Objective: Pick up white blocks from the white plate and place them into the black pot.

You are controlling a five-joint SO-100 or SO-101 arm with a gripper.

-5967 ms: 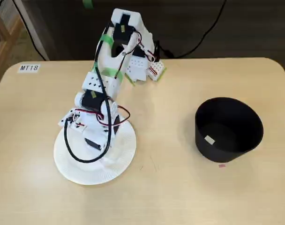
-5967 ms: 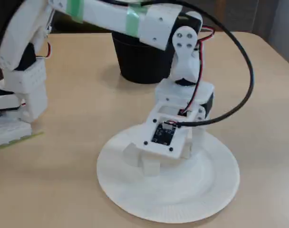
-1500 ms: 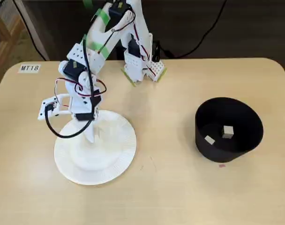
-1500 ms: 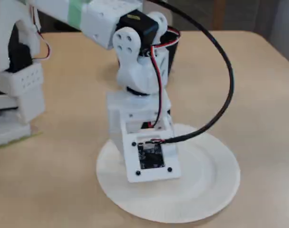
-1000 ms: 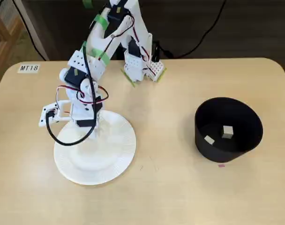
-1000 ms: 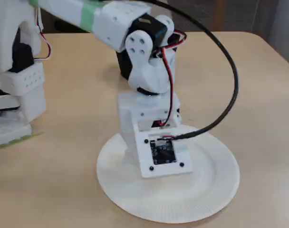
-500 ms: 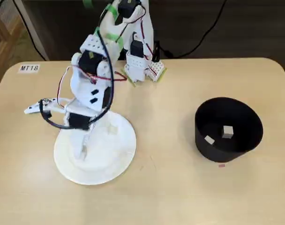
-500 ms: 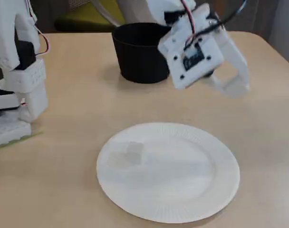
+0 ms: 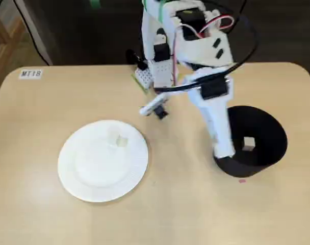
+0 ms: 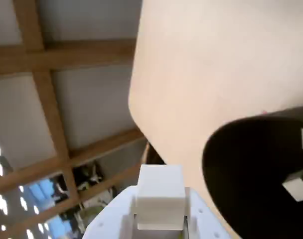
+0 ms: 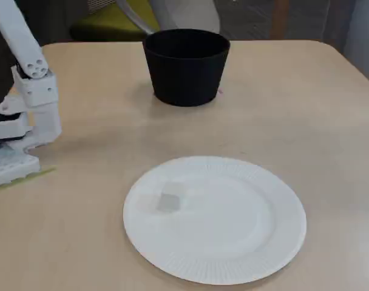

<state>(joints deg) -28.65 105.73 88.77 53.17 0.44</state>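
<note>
The black pot (image 9: pixel 264 133) stands on the right of the table in a fixed view and holds a white block (image 9: pixel 248 144). My gripper (image 9: pixel 225 151) hangs over the pot's left rim. In the wrist view it is shut on a white block (image 10: pixel 160 195), with the pot (image 10: pixel 251 174) to the right and two blocks (image 10: pixel 295 187) inside. The white plate (image 9: pixel 88 178) lies to the left, apart from the gripper, with two pale blocks (image 9: pixel 118 139) near its far edge. Another fixed view shows the pot (image 11: pixel 186 70), the plate (image 11: pixel 233 242) and its blocks (image 11: pixel 169 202); the gripper is out of that view.
The arm's base (image 9: pixel 150 76) stands at the table's back edge, and shows at the left of the other fixed view (image 11: pixel 17 145). A small label (image 9: pixel 31 74) lies at the back left corner. The table edge runs close behind the pot.
</note>
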